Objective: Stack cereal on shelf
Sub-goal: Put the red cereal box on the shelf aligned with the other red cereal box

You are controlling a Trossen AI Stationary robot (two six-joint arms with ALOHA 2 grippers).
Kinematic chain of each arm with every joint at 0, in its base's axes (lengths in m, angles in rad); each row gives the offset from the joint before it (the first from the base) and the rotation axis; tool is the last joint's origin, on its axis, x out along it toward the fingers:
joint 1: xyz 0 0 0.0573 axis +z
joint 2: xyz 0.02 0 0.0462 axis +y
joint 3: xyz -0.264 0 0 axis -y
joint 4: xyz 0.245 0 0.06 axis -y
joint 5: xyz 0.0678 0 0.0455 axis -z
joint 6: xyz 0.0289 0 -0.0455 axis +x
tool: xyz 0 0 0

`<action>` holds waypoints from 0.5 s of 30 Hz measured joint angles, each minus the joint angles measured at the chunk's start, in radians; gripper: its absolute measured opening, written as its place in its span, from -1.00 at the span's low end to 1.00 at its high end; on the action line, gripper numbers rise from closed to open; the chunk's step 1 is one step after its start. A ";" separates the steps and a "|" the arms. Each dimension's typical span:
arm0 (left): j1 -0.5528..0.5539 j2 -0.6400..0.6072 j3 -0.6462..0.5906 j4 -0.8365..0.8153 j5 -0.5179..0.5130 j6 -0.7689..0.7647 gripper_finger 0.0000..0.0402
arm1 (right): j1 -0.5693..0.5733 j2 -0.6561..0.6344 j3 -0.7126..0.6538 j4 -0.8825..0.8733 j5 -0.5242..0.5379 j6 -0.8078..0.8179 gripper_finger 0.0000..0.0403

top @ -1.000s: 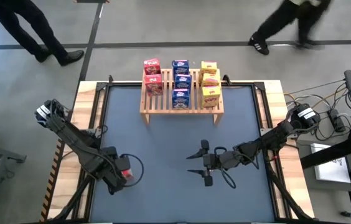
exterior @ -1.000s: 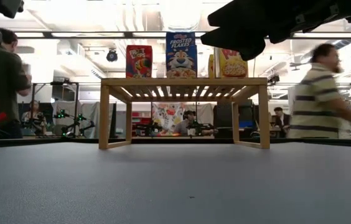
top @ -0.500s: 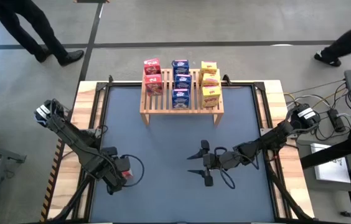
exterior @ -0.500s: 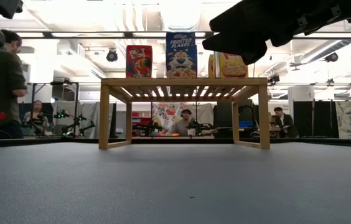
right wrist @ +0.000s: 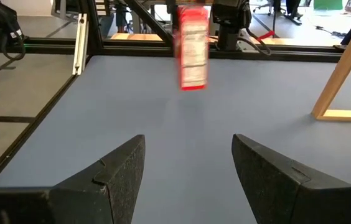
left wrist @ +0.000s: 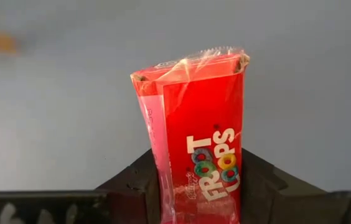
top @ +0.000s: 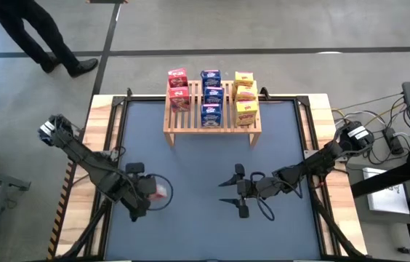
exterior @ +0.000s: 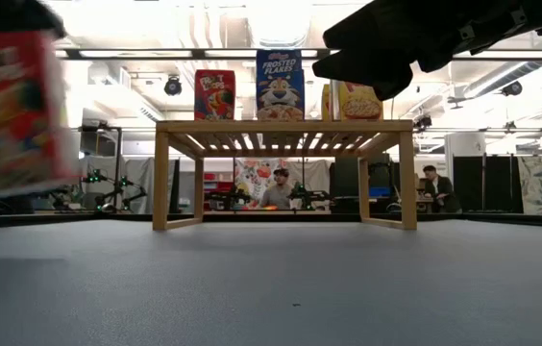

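The left end effector point(top: 149, 191) sits low over the near left part of the table point(top: 190, 233), its arm reaching in from the table's left edge, bent at the elbow, forearm running toward the middle; its fingers are closed on the sides of a red Froot Loops box point(left wrist: 197, 134), which stands upright between them in the left wrist view, clear wrap showing at its top; in the right wrist view the same box hangs clear of the grey mat point(right wrist: 163, 112), lifted off the table; the low view shows it only as a red blur at the left edge. The right end effector point(top: 237, 191) hovers near the middle of the table, a little to the right, its arm coming in from the right edge and stretched nearly flat, pointing toward the left arm; its two fingers point(right wrist: 116, 174) stand well apart with nothing between them. Farther back, the wooden slatted shelf point(top: 212, 125) stands at the far edge of the table on short legs; on its top rest the other cereal boxes in three rows: red boxes point(top: 178, 89) at the left, blue Frosted Flakes boxes point(top: 211, 94) in the middle, yellow boxes point(top: 244, 94) at the right. Beyond the table a person's legs point(top: 38, 36) show on the floor at the far left.
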 joint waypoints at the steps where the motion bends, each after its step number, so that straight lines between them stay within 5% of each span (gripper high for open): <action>1: 0.015 -0.006 0.015 -0.010 -0.027 0.030 -0.36 | 0.000 0.000 0.000 0.000 0.000 0.003 0.13; 7: 0.139 -0.041 0.156 -0.052 -0.210 0.285 -0.36 | 0.000 0.000 0.000 -0.002 0.000 0.015 0.13; 15: 0.396 -0.089 0.332 -0.067 -0.261 0.617 -0.36 | 0.000 0.000 -0.001 -0.028 0.003 0.023 0.13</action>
